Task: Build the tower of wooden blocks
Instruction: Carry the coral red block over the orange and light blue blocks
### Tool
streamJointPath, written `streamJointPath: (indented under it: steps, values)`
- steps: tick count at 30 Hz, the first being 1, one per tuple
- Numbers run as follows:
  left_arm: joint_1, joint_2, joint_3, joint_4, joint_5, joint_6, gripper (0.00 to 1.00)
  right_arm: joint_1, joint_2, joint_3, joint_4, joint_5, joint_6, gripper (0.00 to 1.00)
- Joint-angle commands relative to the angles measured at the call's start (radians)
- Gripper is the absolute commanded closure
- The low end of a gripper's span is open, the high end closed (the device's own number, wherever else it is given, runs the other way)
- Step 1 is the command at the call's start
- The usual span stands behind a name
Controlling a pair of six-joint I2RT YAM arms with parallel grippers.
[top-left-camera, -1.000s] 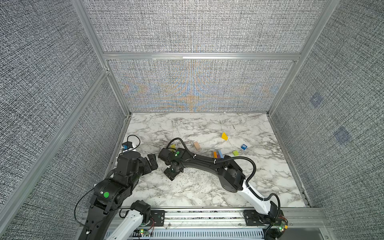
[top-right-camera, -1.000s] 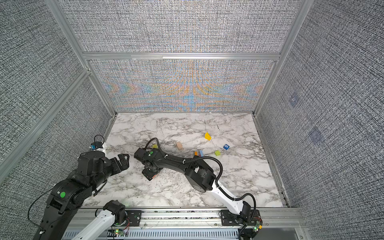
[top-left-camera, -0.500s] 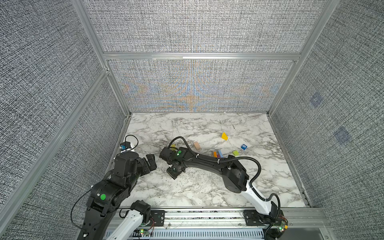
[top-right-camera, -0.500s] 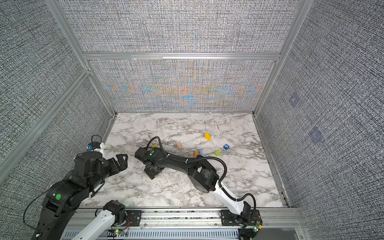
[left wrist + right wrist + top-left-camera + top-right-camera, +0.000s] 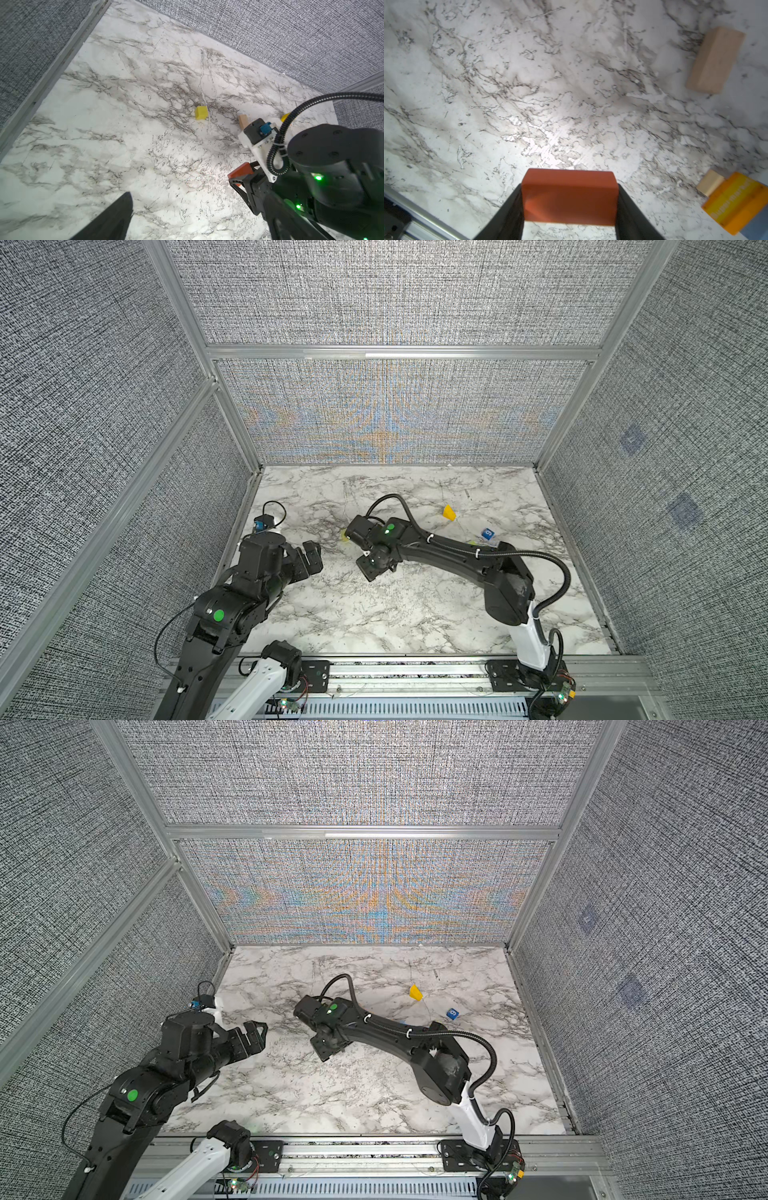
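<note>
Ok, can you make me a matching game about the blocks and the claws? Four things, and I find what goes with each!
Things:
1. red-orange block
2. blue cube
3. bare wood bar
4. left claw

Clues:
A. open, holding nothing
B. plain, no paint
C. shows a white number
D. pinched in the right claw

Pairs: 1-D, 2-C, 3-B, 4-A.

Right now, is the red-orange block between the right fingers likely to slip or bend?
The red-orange block looks like solid wood: probably stiff. Its flat sides meet the right fingers squarely, so slipping seems unlikely. Being small, probably light.
</note>
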Motion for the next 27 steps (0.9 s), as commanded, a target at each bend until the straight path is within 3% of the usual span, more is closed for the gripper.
streamJointPath:
  steps: [1,13,27]
  values:
    - [0.000,0.043,-0.007,0.081,0.056,0.033,0.01,-0.034,-0.052,-0.062,0.027,0.004,0.031,0.45]
    - [-0.004,0.299,-0.079,0.335,0.157,0.010,0.02,-0.245,-0.252,-0.295,0.069,0.006,0.038,0.45]
    - [-0.069,0.567,-0.035,0.480,0.154,0.011,0.03,-0.379,-0.251,-0.359,0.101,-0.012,0.011,0.45]
